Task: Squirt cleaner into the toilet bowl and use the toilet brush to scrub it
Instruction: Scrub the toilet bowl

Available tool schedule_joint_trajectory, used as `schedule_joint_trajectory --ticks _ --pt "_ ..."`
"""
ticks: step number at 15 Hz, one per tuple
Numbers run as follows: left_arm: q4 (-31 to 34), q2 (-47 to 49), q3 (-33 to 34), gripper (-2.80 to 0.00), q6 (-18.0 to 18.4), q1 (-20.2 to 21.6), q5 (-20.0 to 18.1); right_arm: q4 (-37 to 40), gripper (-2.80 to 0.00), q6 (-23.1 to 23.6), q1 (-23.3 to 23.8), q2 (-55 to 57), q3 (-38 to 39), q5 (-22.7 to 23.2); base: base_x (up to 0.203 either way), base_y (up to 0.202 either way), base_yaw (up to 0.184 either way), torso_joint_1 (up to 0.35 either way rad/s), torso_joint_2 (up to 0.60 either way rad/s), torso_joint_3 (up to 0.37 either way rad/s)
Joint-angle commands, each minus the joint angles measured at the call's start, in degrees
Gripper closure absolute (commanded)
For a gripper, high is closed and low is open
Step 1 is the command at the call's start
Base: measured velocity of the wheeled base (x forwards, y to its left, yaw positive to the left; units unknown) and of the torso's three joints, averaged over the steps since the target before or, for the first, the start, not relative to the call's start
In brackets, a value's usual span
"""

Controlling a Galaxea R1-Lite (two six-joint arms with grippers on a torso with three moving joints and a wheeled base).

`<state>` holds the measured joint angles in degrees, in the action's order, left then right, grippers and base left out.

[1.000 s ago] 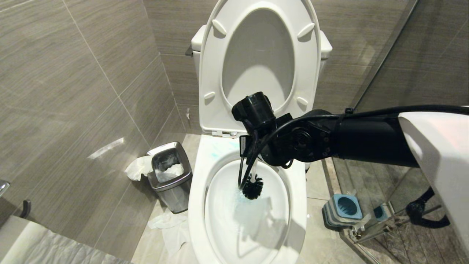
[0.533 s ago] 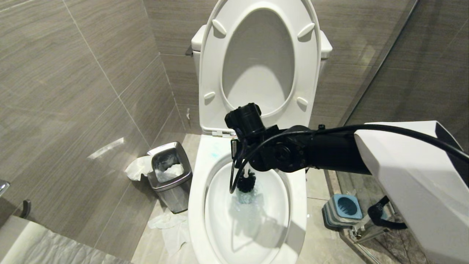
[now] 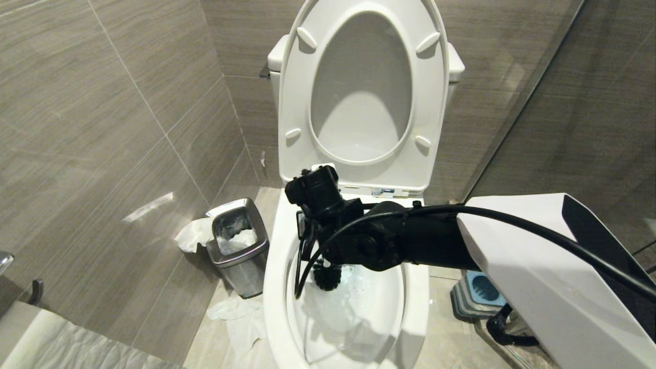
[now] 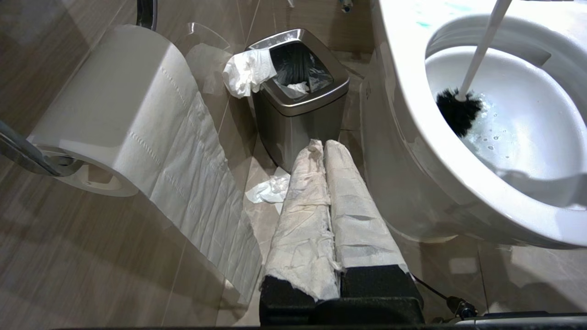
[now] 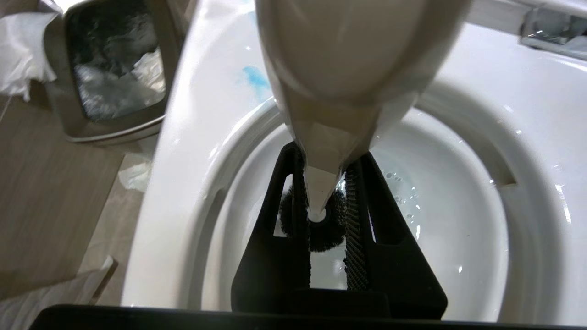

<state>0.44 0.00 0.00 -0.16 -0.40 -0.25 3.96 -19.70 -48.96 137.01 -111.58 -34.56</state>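
Your right end effector [image 5: 328, 197]: narrowly parted, clamped on white brush [image 4: 458, 114] handle. Bristle head down inside toilet bowl [image 3: 415, 287], against wet wall on side nearer steel bin [image 3: 238, 246]. Your left end effector [image 4: 328, 183]: fingers pressed together, paper-wrapped, empty, low beside bowl, toilet roll [image 4: 119, 114] alongside.

Bright overhead light; glare on toilet bowl [image 3: 417, 287]; arm shadow inside; sharp focus.
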Motion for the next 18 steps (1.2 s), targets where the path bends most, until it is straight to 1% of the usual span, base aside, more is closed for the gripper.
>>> schedule_joint_trajectory --ticks 1,3,6,7,9,11,13,15,18 --pt "0.00 0.00 0.09 0.00 -0.02 0.05 -0.01 -0.01 0.00 -0.16 -1.96 -2.17 3.33 -0.26 0.000 0.000 0.000 0.000 0.00 0.000" --pt "0.00 0.00 0.08 0.00 -0.02 -0.03 -0.01 -0.27 0.00 -0.47 -3.01 -5.57 9.98 -1.09 0.000 0.000 0.000 0.000 0.00 0.000" --pt "0.00 0.00 0.08 0.00 -0.02 0.00 -0.01 -2.64 0.00 -1.56 -3.39 -10.88 21.26 -2.76 0.000 0.000 0.000 0.000 0.00 0.000" --pt "0.00 0.01 0.01 0.00 -0.02 0.04 -0.01 -3.22 0.00 -1.98 -2.94 -12.29 24.41 -3.80 0.000 0.000 0.000 0.000 0.00 0.000" --pt "0.00 0.09 0.00 0.00 -0.02 0.05 -0.01 -3.66 0.00 -3.49 0.15 -13.70 26.10 -5.24 0.000 0.000 0.000 0.000 0.00 0.000" --pt "0.00 0.09 0.01 0.00 -0.02 0.00 -0.01 -3.70 0.00 -3.48 2.59 -13.50 24.04 -5.34 0.000 0.000 0.000 0.000 0.00 0.000" --pt "0.00 0.00 0.09 0.00 -0.02 0.05 -0.01 -3.65 0.00 -3.07 4.41 -12.02 19.68 -5.34 0.000 0.000 0.000 0.000 0.00 0.000" --pt "0.00 0.00 0.01 0.00 -0.02 0.04 -0.01 -3.64 0.00 -2.74 5.20 -9.47 14.84 -5.15 0.000 0.000 0.000 0.000 0.00 0.000" --pt "0.00 0.03 0.04 0.00 -0.02 0.05 -0.01 -3.62 0.00 -2.36 5.26 -3.77 4.75 -4.31 0.000 0.000 0.000 0.000 0.00 0.000"
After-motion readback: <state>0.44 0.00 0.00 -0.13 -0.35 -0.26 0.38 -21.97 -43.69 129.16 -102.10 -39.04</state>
